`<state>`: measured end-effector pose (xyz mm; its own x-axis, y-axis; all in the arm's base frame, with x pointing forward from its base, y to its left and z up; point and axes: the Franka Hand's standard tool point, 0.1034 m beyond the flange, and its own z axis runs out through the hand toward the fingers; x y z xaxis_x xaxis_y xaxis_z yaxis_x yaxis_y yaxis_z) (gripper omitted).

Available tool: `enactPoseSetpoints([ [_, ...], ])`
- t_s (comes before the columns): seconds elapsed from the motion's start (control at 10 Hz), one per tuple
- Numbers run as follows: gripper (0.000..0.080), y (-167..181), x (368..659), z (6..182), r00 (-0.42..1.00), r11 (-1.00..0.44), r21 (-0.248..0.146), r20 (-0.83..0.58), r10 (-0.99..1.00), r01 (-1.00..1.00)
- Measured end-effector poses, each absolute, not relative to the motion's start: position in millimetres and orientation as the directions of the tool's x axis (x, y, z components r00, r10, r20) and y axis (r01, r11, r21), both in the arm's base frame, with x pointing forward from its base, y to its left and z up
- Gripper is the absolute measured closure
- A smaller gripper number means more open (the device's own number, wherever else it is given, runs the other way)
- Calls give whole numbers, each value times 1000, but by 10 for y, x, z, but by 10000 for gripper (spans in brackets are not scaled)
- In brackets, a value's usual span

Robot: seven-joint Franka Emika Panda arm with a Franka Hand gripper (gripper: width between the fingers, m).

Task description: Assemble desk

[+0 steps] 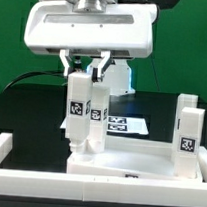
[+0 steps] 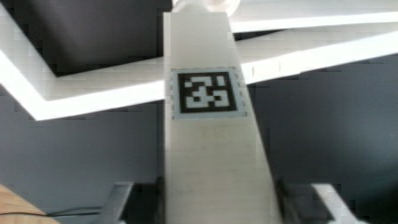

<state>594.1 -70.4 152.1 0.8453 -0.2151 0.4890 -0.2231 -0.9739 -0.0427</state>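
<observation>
Exterior view, from its left to its right: a long white border bar (image 1: pixel 10 148) lies along the left edge of the black tabletop (image 1: pixel 31 111). Next comes the pincer (image 1: pixel 85 70), hanging under the arm's white wrist housing (image 1: pixel 89 30), its two fingers closed on the upper end of a white desk leg (image 1: pixel 78 110). That leg stands upright, a black-and-white tag on its face, and its lower end hangs just above the near-left corner of the desk's rimmed panel (image 1: pixel 137 166). Just behind it a second leg (image 1: pixel 98 116) rises from the panel, also tagged. Farther back, flat on the dark surface, lies the marker board (image 1: pixel 125 123). At the right, a third leg (image 1: pixel 188 132) stands upright on the panel's right end, with a fourth (image 1: pixel 183 109) partly hidden behind it.

The wrist view looks down the held leg (image 2: pixel 210 130), its tag facing the camera, with the grey fingers (image 2: pixel 322 205) on either side of it and the white rimmed panel (image 2: pixel 107 85) beyond.
</observation>
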Motion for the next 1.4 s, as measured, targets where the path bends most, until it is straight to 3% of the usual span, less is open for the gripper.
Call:
enactPoseSetpoints([
  [0.9, 509, -594, 5922, 1259, 862, -978, -28, 467, -198, -209],
  [1.4, 500, -599, 5923, 1245, 862, -978, -26, 468, -196, -208],
])
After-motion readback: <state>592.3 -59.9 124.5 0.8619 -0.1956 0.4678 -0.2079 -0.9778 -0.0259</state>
